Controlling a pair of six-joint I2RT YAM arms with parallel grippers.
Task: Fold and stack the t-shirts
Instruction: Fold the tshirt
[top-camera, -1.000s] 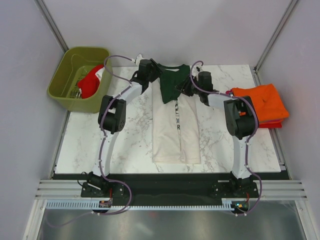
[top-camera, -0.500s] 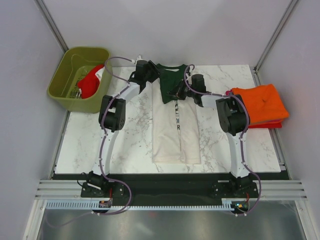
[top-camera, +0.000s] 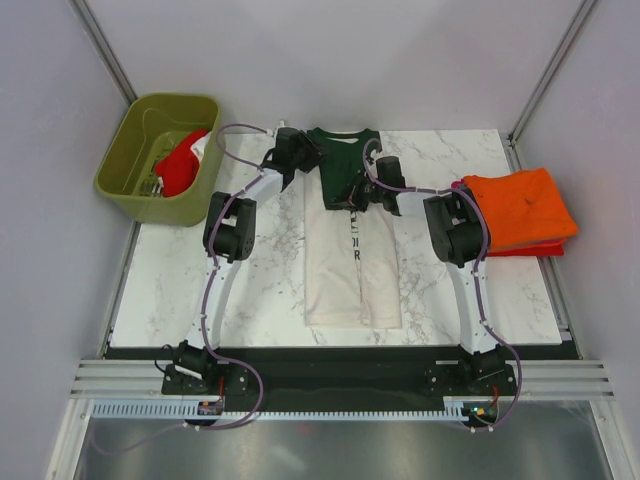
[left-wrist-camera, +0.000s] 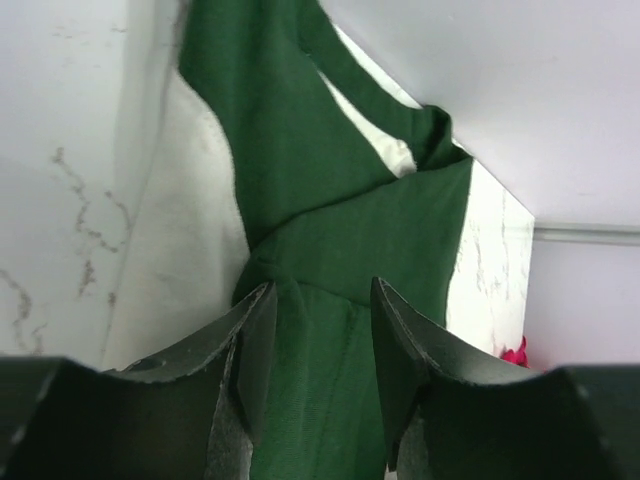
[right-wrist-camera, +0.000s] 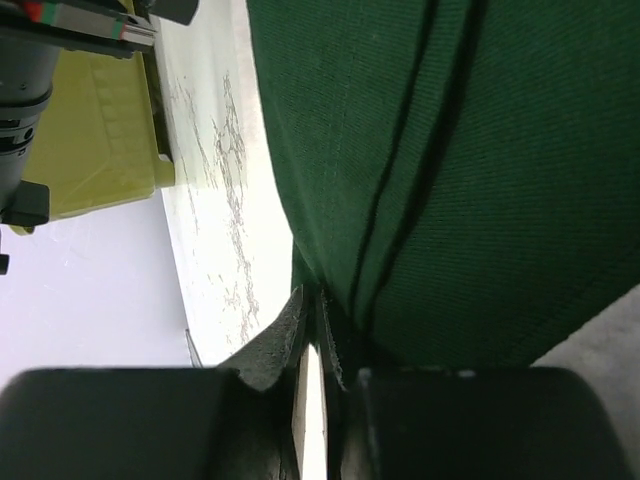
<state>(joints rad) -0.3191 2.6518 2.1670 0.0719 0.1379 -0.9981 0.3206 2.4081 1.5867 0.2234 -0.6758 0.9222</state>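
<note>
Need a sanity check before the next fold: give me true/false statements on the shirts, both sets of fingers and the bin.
1. The cream and green t-shirt lies lengthwise in the middle of the table. True.
2. The right fingers are wide open over bare marble. False: they pinch a green fold of that shirt.
3. The left fingers are apart, green cloth between them. True.
4. The olive bin is empty. False: red cloth lies in it.
5. An orange t-shirt sits at the table's right edge. True.
</note>
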